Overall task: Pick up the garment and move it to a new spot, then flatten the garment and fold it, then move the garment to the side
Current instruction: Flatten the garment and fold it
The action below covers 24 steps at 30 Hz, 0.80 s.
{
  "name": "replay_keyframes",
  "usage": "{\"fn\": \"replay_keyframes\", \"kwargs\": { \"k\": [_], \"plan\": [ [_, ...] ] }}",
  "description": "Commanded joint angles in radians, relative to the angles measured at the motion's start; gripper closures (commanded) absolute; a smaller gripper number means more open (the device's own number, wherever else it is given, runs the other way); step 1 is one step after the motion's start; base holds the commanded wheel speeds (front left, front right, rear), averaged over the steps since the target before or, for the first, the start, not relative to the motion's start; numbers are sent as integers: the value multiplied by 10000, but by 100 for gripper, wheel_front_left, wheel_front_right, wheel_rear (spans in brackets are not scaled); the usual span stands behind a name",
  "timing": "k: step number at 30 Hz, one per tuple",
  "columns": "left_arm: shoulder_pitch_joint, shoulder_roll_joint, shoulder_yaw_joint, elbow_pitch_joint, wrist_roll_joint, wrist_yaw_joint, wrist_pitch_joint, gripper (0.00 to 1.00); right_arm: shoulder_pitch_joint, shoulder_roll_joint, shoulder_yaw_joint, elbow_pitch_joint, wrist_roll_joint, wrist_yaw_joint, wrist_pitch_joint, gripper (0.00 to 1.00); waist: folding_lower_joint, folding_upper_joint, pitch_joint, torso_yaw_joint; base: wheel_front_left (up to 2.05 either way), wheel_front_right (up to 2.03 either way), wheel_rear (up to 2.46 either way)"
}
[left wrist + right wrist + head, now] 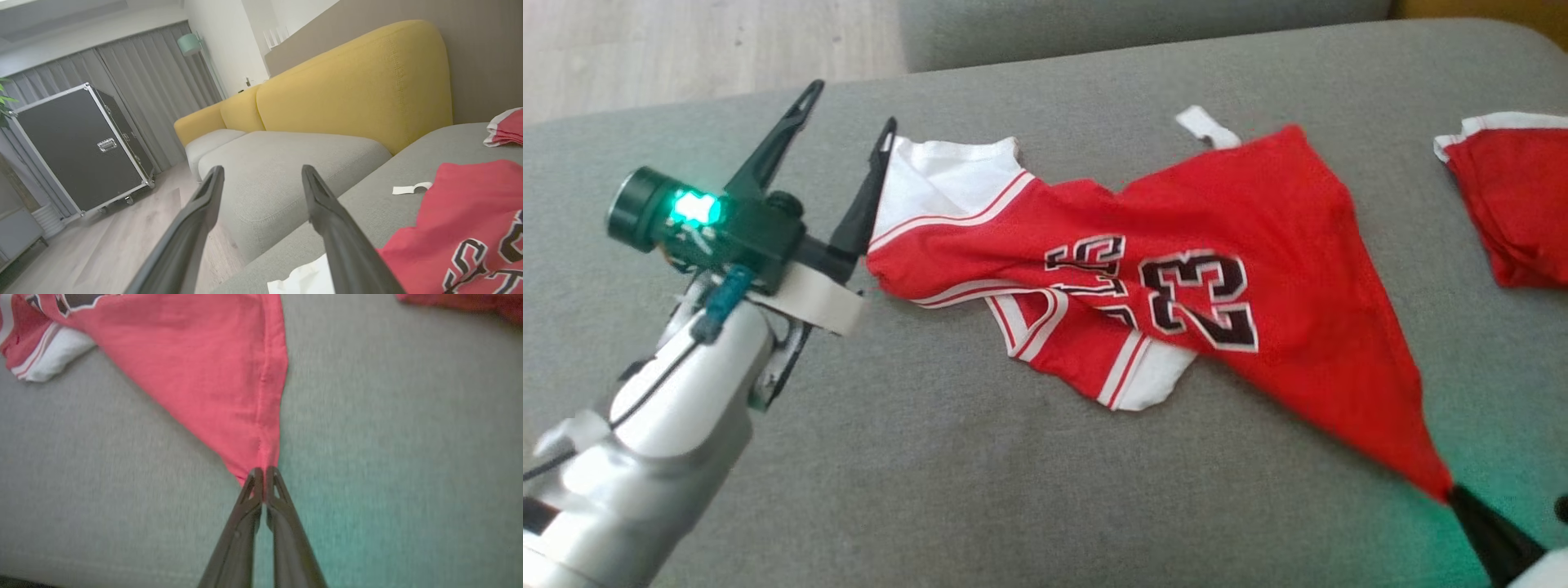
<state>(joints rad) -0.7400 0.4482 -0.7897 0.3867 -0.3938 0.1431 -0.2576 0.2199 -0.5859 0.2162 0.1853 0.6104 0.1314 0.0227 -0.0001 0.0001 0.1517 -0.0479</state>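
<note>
Red jersey (1176, 269) is lying bunched up on the grey sofa cushion (931, 457). Right gripper (263, 471) has its fingers pinched tight on the bottom corner. Left gripper (851, 104) is spread wide with nothing in it, one finger right beside the white shoulder. My worry: tugging from that one corner just drags the whole bunch instead of flattening it, maybe into the other red garment (1515, 204).

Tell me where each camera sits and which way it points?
Head view: on the robot's head, looking down at the grey cushion and red jersey; the open left tool, its pale forearm and the right tool show.
Left wrist view: on the left wrist, facing along its spread fingers toward a yellow sofa back and black case.
Right wrist view: on the right wrist, facing down its shut fingers pinching the jersey's corner.
Shared: all three show the jersey.
</note>
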Motion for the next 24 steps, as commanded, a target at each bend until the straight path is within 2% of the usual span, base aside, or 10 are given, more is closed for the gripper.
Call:
{"fn": "replay_keyframes", "kwargs": {
  "k": [1, 5, 6, 7, 11, 13, 17, 24],
  "plan": [
    [-381, 454, 551, -107, -197, -157, -4, 0, 260, -463, -209, -603, 104, -7, 421, 100, 1, -1, 110, -124, 0, 0, 0],
    [-673, 485, 544, 102, -558, -683, 424, 0, 896, -446, -920, -1135, -271, -7, 1530, 100, 1, -1, 467, -341, 0, 0, 0],
    [-788, 457, 557, 212, -743, -890, 638, 0, 920, -365, -1241, -1174, -546, -7, 1713, 19, 1, -1, 585, -399, 0, 0, 0],
    [-935, 433, 571, 355, -933, -1117, 885, 0, 901, -254, -1474, -1308, -792, -7, 1850, 0, 1, -1, 712, -457, 0, 0, 0],
    [-1699, 260, 736, 1298, -1809, -1892, 2163, 0, 483, 336, -2203, -2131, -1560, -7, 1819, 0, 1, -1, 1295, -714, 0, 0, 0],
    [-2473, 102, 668, 2180, -2166, -2259, 3220, 0, 24, 710, -2431, -2487, -2156, -7, 1640, 0, 1, -1, 1810, -849, 0, 0, 0],
    [-3456, 22, 436, 3489, -2366, -2469, 4752, 0, -593, 1007, -2216, -2752, -2527, -7, 1492, 0, 1, -1, 2409, -1056, 0, 0, 0],
    [-4289, -23, 195, 4634, -2669, -2650, 6031, 0, -1293, 1159, -1892, -2524, -2698, -7, 1136, 0, 1, -1, 3053, -1361, 0, 0, 0]
  ]
}}
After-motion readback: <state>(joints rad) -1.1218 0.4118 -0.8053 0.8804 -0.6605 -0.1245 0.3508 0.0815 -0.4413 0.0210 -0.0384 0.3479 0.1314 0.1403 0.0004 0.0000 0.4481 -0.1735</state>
